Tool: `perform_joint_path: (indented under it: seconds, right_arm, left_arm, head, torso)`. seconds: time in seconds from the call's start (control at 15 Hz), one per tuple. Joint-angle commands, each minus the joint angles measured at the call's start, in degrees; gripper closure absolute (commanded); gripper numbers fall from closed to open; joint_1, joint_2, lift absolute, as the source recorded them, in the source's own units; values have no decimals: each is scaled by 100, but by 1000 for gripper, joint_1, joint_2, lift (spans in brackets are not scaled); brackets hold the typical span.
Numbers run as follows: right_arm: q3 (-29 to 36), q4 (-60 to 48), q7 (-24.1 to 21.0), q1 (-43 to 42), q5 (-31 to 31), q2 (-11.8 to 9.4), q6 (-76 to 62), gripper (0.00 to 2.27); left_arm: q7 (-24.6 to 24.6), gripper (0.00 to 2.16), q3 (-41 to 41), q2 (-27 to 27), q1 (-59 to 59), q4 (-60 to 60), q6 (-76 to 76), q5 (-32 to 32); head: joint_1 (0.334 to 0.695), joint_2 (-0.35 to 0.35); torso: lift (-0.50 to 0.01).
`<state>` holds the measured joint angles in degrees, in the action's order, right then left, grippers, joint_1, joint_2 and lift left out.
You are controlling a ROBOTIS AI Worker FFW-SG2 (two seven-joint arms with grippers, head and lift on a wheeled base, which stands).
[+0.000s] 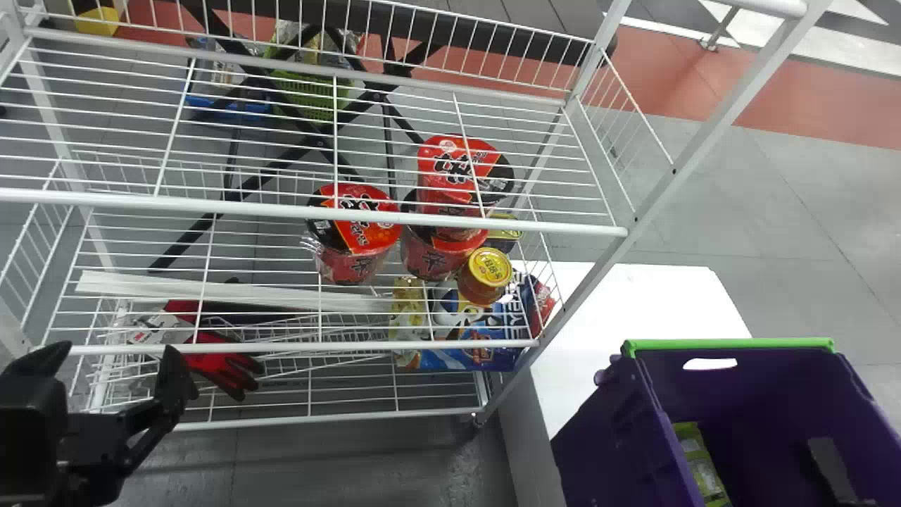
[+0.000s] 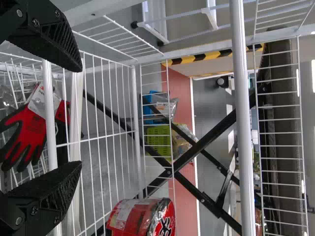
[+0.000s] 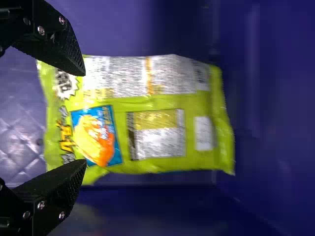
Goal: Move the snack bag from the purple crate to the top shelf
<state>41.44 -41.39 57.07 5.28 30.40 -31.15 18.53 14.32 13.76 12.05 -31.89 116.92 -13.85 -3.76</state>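
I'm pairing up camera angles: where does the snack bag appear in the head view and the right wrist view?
Head view: the snack bag is lower right, inside the purple crate.
Right wrist view: mid-picture, partly behind the right gripper's open fingers.
Shared landmark: the purple crate around the bag.

shop-like place: noodle cups (image 1: 362, 238), wire shelves (image 1: 211, 205)

Purple crate (image 1: 598, 443) on white table (image 1: 633, 296); red tubs (image 1: 362, 236), jar (image 1: 490, 267) on wire shelf (image 1: 281, 348).
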Motion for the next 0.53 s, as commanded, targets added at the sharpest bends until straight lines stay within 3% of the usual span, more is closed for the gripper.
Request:
perform_joint_path:
  seconds: [0.0, 0.2, 0.47]
  right_arm:
    - [-40, 166, -99, 0, 54, 3, -293, 215]
    - [4, 228, -117, 52, -148, 12, -521, 218]
    - [-145, 465, -425, 52, 19, 118, -732, 218]
  left_arm:
    - [-9, 161, 12, -1, 60, -64, 0, -11]
    - [-44, 161, 12, -9, 113, -108, 0, -63]
    - [-70, 161, 4, 8, 131, -204, 53, -72]
  head:
    - [695, -350]
    - [695, -350]
    - [695, -350]
  torso:
    - [-451]
    - [-451]
    - [-451]
